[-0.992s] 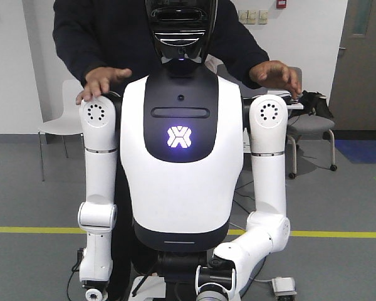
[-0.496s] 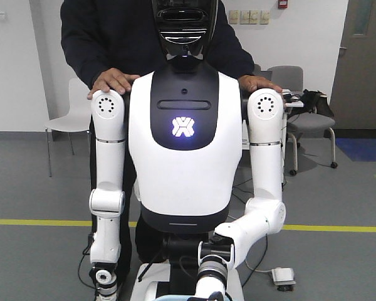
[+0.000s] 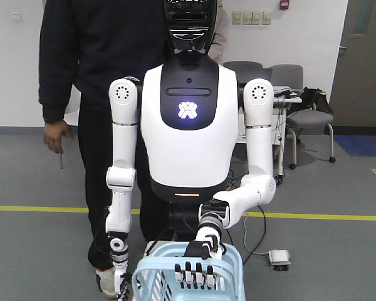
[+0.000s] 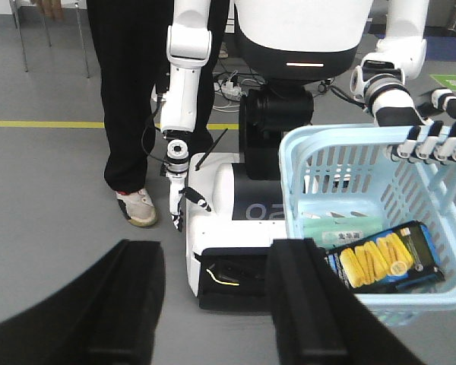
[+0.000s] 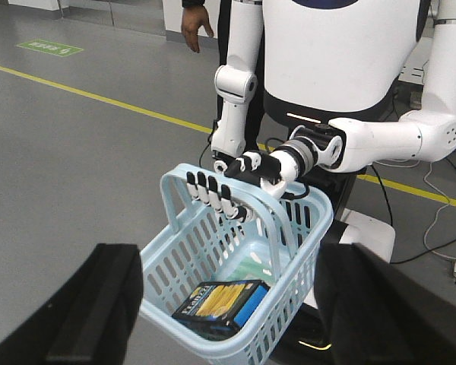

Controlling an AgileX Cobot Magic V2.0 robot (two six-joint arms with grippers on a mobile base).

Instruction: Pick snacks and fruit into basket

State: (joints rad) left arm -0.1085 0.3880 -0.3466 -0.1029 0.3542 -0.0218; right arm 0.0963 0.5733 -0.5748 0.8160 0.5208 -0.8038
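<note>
Though blurred and cropped, left fingers [image 4: 121, 300] and right fingers [image 5: 99, 304] spread wide, empty; basket [image 5: 181, 262] contents half-hidden

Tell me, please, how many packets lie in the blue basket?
2: a dark packet with yellow printing and a green packet beside it, both on the basket floor. Others may be hidden.

A glowing white X-shaped emblem [image 3: 187, 111] stands on the chest of the humanoid [image 3: 189, 157], with no letters beside it; on its white base [image 4: 226, 190], at 9 o'clock from the basket [image 4: 334, 171], grey characters begin with what looks like "O2", the rest hidden; print on the blue snack packet [image 4: 384, 261] and on the green packet [image 4: 342, 228] is too small to read; the green floor sign [image 5: 49, 48], at 2 o'clock from the basket, is likewise illegible.
</note>
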